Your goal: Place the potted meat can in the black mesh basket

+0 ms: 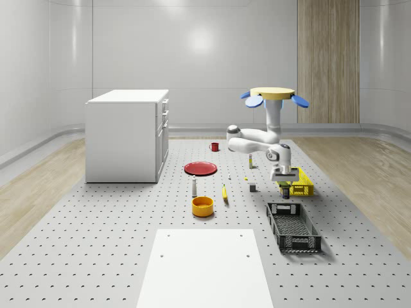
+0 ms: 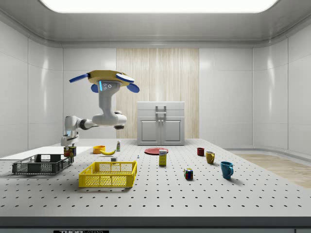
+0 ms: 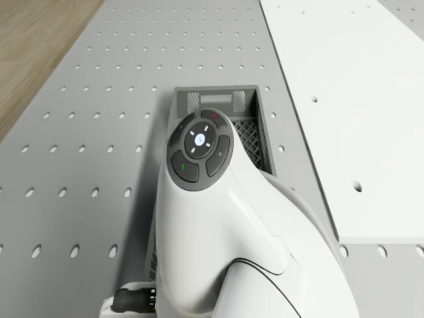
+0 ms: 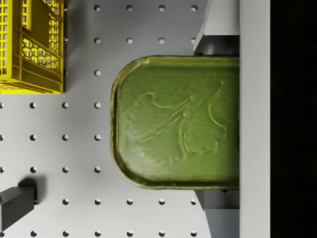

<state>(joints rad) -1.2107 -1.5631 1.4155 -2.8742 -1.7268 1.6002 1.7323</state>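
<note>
The two-finger gripper (image 1: 284, 187) is clamped on the green-topped potted meat can (image 4: 178, 121), and in the wrist view the can's embossed leaf lid sits right under the camera with a grey finger (image 4: 218, 45) pressed against one long side and the other at the opposite side. The can hangs above the perforated grey table (image 1: 96, 256), clear of the surface, just beside the yellow plastic lattice crate (image 1: 300, 181) and near the end of the long black mesh basket (image 1: 293, 226); in the side view it is at the basket's (image 2: 41, 164) end nearest the crate, not yet over the inside as far as I can judge. A small dark grey block (image 4: 15, 207) lies on the table nearby. The white jointed arm (image 1: 257, 141) reaches down and out from the drone with its yellow disc body and blue rotors (image 1: 274, 95), which hovers over the table behind the crate and basket. As for handling, I'd call this can rigid metal, smooth-walled and fairly dense for its size, so it won't crush but could slip or swing; the hold across the flat sides with the lid up looks the right one, and a low, gentle release into the mesh should suit it.
</note>
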